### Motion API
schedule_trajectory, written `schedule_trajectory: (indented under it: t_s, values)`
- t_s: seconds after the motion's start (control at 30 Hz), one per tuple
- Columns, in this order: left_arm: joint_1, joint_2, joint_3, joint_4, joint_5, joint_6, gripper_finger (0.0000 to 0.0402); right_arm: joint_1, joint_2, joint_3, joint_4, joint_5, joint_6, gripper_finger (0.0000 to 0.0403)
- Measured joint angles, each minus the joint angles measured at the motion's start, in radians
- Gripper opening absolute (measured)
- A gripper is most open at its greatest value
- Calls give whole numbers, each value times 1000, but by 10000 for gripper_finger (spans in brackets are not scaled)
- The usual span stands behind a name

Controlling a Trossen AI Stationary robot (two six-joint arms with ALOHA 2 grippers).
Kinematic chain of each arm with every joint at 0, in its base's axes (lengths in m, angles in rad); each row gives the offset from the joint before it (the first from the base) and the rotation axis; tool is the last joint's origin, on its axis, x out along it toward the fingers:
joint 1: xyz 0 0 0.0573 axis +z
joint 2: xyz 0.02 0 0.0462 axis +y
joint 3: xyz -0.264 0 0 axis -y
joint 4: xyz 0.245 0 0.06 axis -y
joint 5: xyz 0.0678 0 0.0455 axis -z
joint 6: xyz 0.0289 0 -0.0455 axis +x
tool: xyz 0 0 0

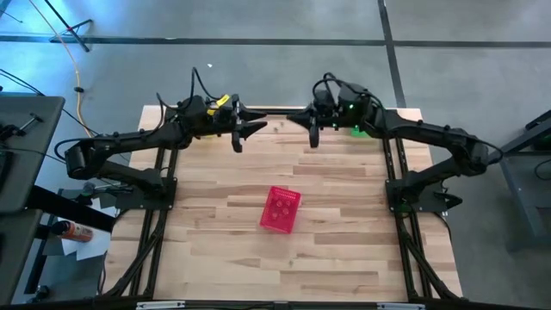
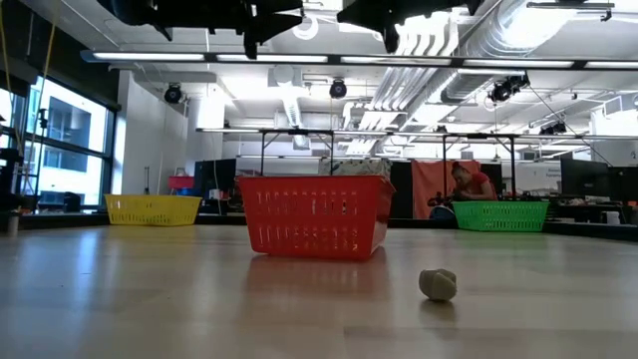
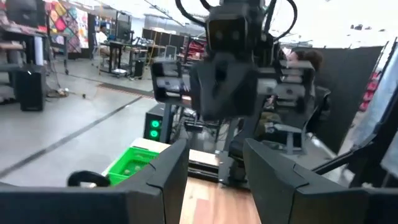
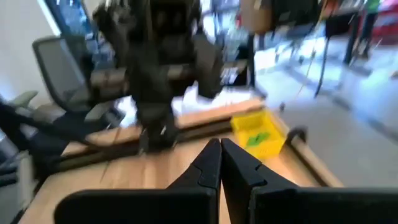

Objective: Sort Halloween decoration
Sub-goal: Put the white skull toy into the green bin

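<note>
Halloween decoration pieces: one small pale-beige trinket [image 2: 437, 284] lies alone on the wooden surface [image 1: 344, 250], on the near side in the low view, right of the red mesh basket [image 1: 281, 209]; small dark lumps show inside that basket from above, kind not clear. Red basket sits mid-surface, between the two arms and nearer than both. Yellow basket [image 2: 153, 209] at the far left edge, with green bits inside in the right wrist view; green basket [image 2: 500, 215] at the far right edge. Left gripper [image 1: 238, 133] raised over the far edge, left of centre, jaws parted and holding nothing. Right gripper [image 1: 313, 131] raised over the far edge, right of centre, jaws pressed together, empty. The two grippers face each other, apart. A person in red [image 2: 469, 184] sits in the room beyond the green basket.
</note>
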Motion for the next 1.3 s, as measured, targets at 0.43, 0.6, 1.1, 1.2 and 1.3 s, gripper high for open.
schedule_trajectory:
  t_s: [0.43,0.6,1.1,1.2,1.3]
  values:
    - [36,-6,0,-5,-30,15,145,-121,-12,2,169,-146,85,0]
    - [65,-6,0,-5,-29,14,145,-121,-12,2,121,-146,91,0]
    - [100,-6,0,-4,-21,-47,145,-185,81,58,-416,67,180,121]
    - [100,-6,0,-4,-20,-73,145,-200,192,135,-602,168,181,171]
    - [100,-6,0,-4,-19,-99,145,-209,328,214,-756,213,174,206]
